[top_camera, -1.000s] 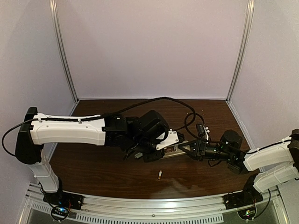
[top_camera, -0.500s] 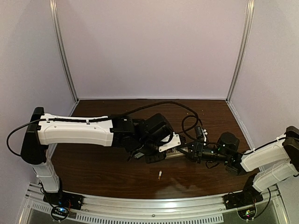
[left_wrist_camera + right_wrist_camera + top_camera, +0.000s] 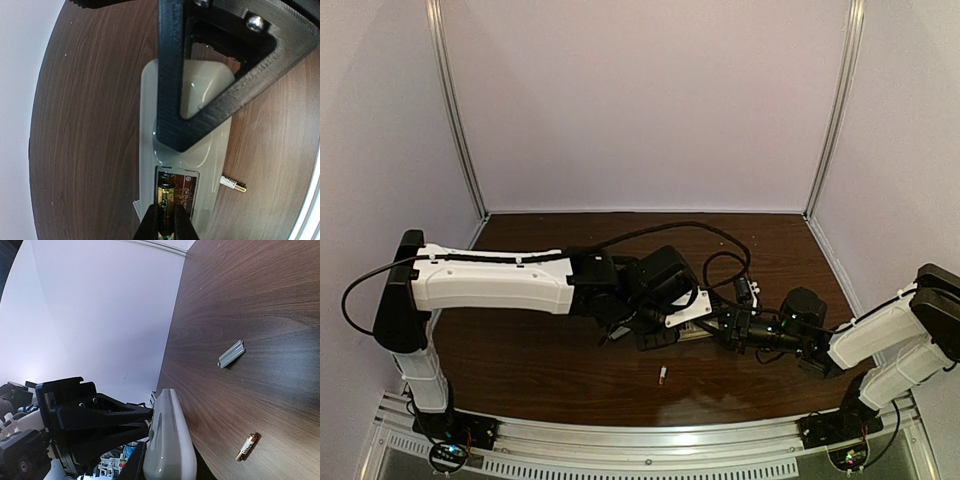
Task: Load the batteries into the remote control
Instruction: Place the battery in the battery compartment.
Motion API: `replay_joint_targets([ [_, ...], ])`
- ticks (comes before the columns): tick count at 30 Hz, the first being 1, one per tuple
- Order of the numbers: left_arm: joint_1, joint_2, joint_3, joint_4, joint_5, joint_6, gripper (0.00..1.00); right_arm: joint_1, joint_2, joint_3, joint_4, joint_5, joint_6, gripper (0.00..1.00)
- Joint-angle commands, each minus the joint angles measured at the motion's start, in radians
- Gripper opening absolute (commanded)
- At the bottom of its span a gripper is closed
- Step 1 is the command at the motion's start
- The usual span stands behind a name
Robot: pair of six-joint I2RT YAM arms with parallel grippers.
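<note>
Both arms have crept toward the middle of the table since a second ago: the left arm's shoulder and forearm have slid right, the right arm has pushed left with its elbow lifting, and the wrists now sit closer together. The spare battery [image 3: 662,376] has not budged. The left gripper [image 3: 166,225] is nearly closed, pinching the held battery [image 3: 165,197] by its sides, gold body lengthwise over the open battery bay [image 3: 186,192] at the near end of the remote control [image 3: 212,150]. It looks part-way into the left slot, not yet seated flat. The right gripper [image 3: 723,326] is clamped shut on the remote's far end, with one black triangular finger lying across its white back in the left wrist view. That is probably to hold the remote back-up in the air so it stays steady while the battery is pressed in. The remote is raised off the table [image 3: 90,150]. The grey bay cover [image 3: 231,354] lies on the wood well apart from the remote, leaving the bay exposed. The spare battery waits just beside the remote's near corner, likely the next pick. As for pose, the left arm stretches almost level from its base, wrist bent down toward the near edge. The right arm stays raised, forearm reaching left well above the wood, and the two grippers meet nose to nose over the remote.
</note>
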Motion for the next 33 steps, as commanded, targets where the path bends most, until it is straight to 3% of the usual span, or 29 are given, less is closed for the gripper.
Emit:
replay_joint_targets([
  [1, 0.005, 0.035, 0.032, 0.009, -0.019, 0.021, 0.09, 0.022, 0.006, 0.004, 0.112, -0.03, 0.021, 0.0],
  [11, -0.001, 0.045, 0.033, 0.003, -0.035, 0.031, 0.23, 0.023, 0.008, 0.003, 0.127, -0.031, 0.032, 0.0],
  [24, -0.001, -0.037, 0.01, 0.046, -0.041, 0.006, 0.27, 0.022, 0.02, -0.015, 0.161, -0.032, 0.054, 0.0],
  [33, -0.001, -0.097, -0.057, 0.111, 0.046, 0.008, 0.49, 0.023, 0.071, -0.035, 0.262, -0.032, 0.107, 0.0],
])
